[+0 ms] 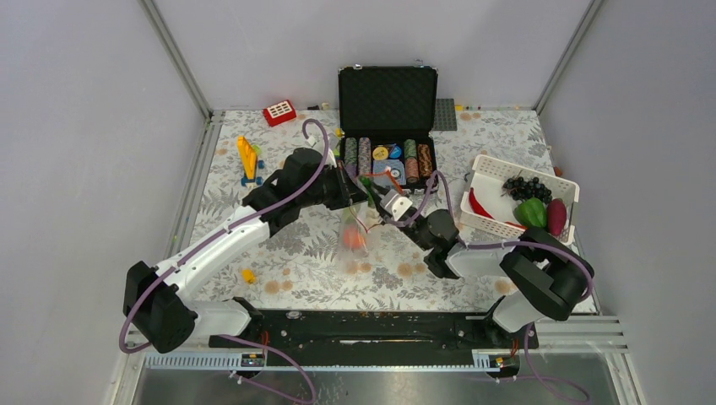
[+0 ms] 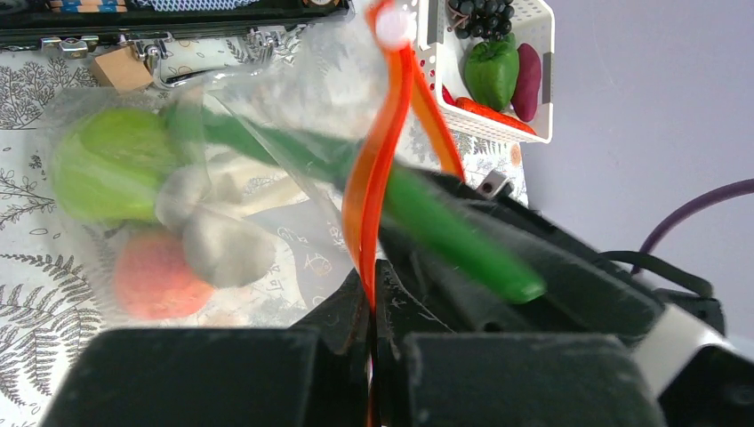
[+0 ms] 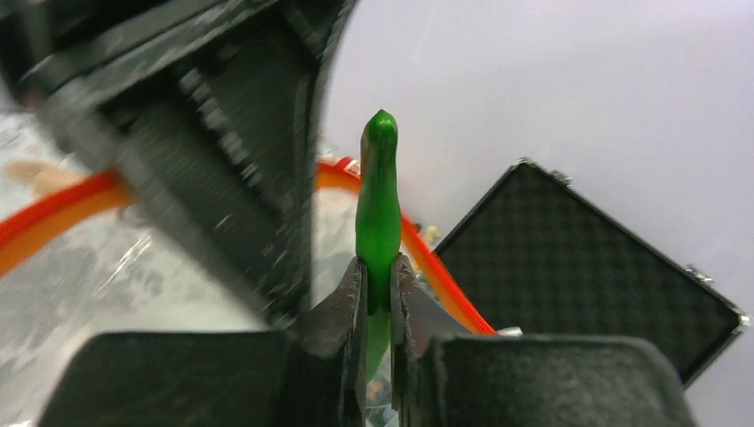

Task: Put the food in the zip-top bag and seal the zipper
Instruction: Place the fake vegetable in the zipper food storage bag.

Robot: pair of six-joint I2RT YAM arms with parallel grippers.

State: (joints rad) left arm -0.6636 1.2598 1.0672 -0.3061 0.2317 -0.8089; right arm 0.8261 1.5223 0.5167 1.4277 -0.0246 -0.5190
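1. Top view only: left arm and right arm meeting mid-surface, just near of the open black case. Zip-top bag hanging between their tips above the fern-print surface. Too small there to read either grip.
2. Left wrist view only: left hand pressed fully closed on the zipper, a thin glossy orange-red strip looping up from between the fingers.
3. Same view, through the clear, crinkled film and all inside the bag: a round pale-green piece, a whitish lumpy piece and a round orange-red piece, each blurred.
4. Also there: long green piece, smooth and tapered, slanting across the zipper, one end inside the bag, the other outside.
5. Right wrist view only: right hand clamped tight on that long green piece, pointed tip standing up past the fingertips. Orange-red strip curving behind; quilted lid of the case off to the right.
6. Far right, in the white perforated basket: green pepper, magenta piece, black grapes. Orange carrot plain only from the left wrist.
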